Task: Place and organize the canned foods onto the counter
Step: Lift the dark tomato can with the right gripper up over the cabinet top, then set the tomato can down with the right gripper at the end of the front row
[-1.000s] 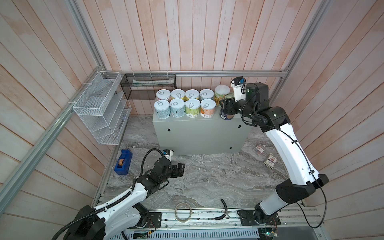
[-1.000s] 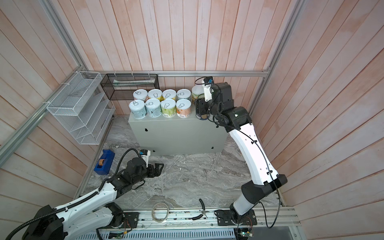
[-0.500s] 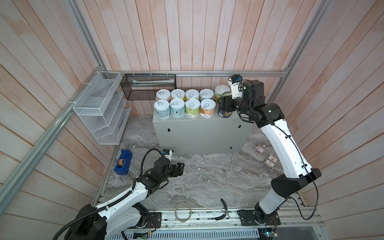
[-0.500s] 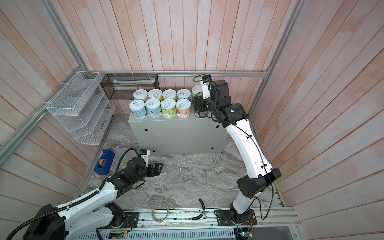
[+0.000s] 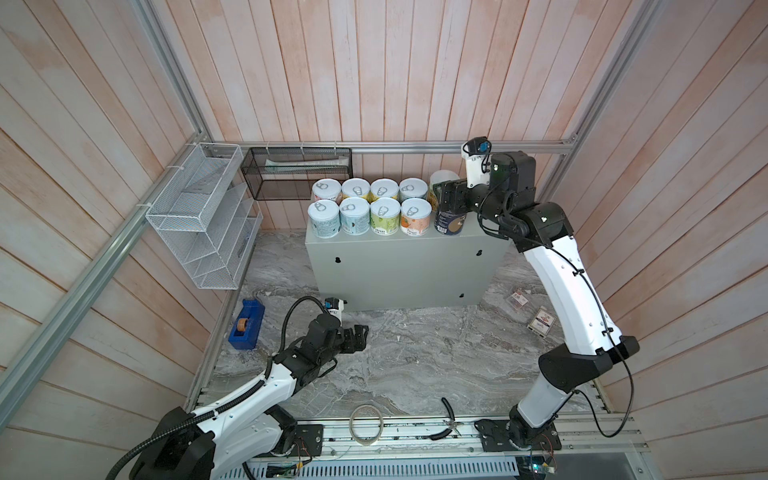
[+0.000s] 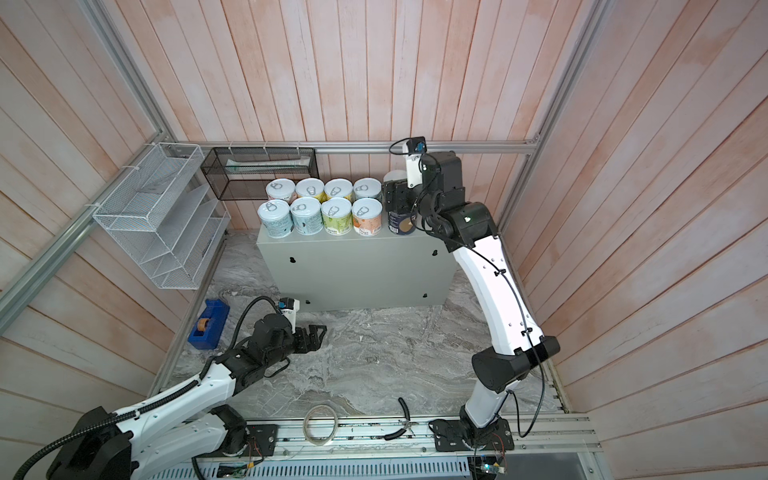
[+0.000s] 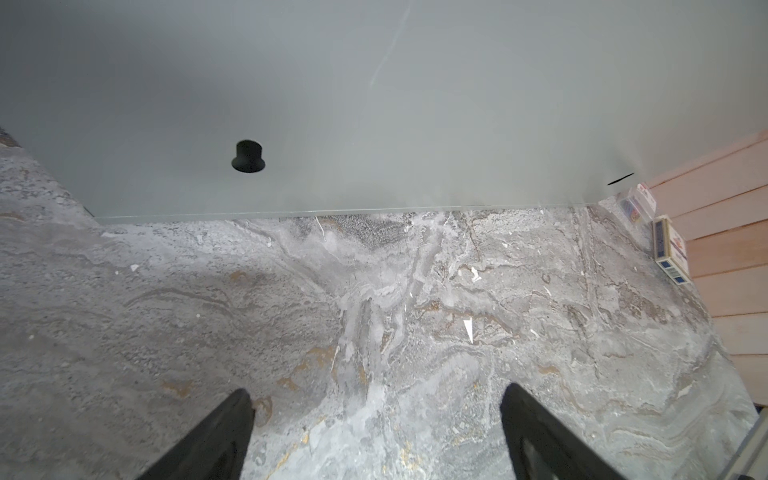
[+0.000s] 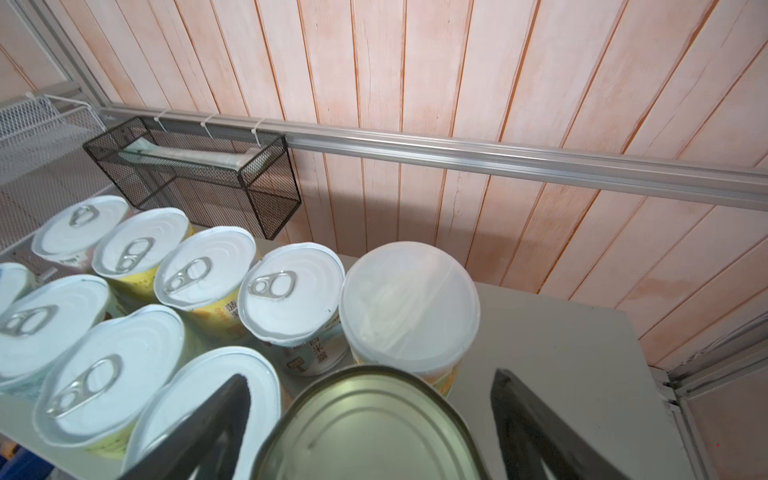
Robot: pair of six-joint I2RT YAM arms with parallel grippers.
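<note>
Behind right claw [image 5: 448,206], white-lidded can [image 5: 440,178] (half-hidden)

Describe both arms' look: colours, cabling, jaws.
Both alike: white shell links, black joints and wrists. The left arm carries a black corrugated hose near its base; the right arm has a thin black cable clipped along its white link. Each wrist bears a small white camera with a blue face; the jaws are black and tapered.

Cans [image 5: 354,210] crowd the desk [image 5: 407,270] from its left edge; beyond the navy can [image 5: 449,222], the right end is bare.
</note>
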